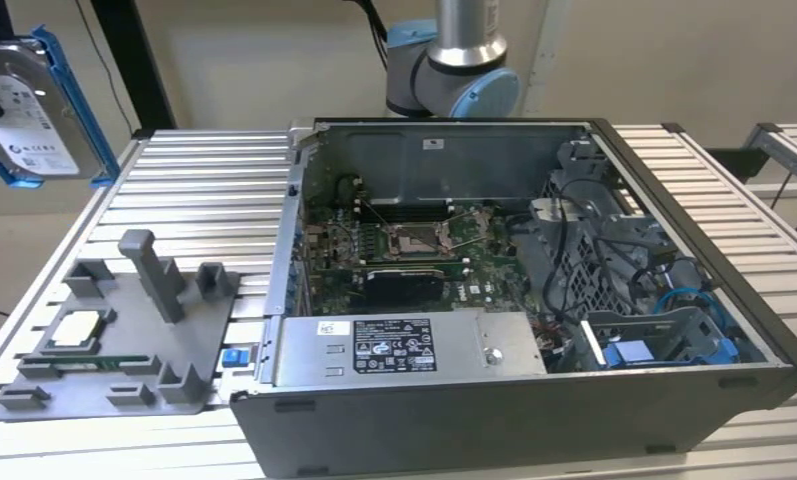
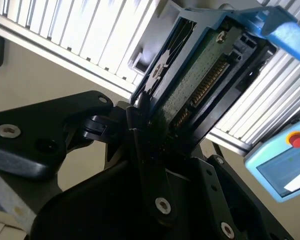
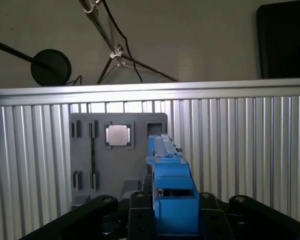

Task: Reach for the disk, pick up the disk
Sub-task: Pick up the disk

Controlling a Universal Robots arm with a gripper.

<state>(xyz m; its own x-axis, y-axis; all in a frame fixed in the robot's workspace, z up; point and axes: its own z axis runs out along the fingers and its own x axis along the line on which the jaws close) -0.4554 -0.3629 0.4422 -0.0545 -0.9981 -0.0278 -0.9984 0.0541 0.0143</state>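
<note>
Firmly clamped on the disk (image 2: 200, 75), which sits between the black fingers (image 2: 140, 145) of the gripper (image 2: 142, 117), one to each side of it, in the second wrist view. Showing there a green circuit-board face and a blue rail (image 2: 162, 55) along the edge, and jutting out well beyond the fingertips.

Seen edge-on in the first wrist view: a blue rail of the disk (image 3: 172, 195) standing straight out from the middle of the gripper (image 3: 174, 215), with a finger close against each side.

Raised clear of the slatted table (image 1: 198, 170) in the exterior view, high at that view's left, with the disk (image 1: 25, 110) upright and a little tilted, white label toward the camera, blue rails down both long edges. Touching nothing but the fingers.

Lying well below it on the table, a grey fixture plate (image 1: 118, 375) with a small square processor chip (image 1: 78, 328) seated in it. Same plate (image 3: 90, 160) and chip (image 3: 117, 135) beyond the held disk in the first wrist view.

Standing further toward the exterior view's right, an open computer case (image 1: 532, 410), motherboard bare, with the robot arm (image 1: 458, 50) rising behind it.
</note>
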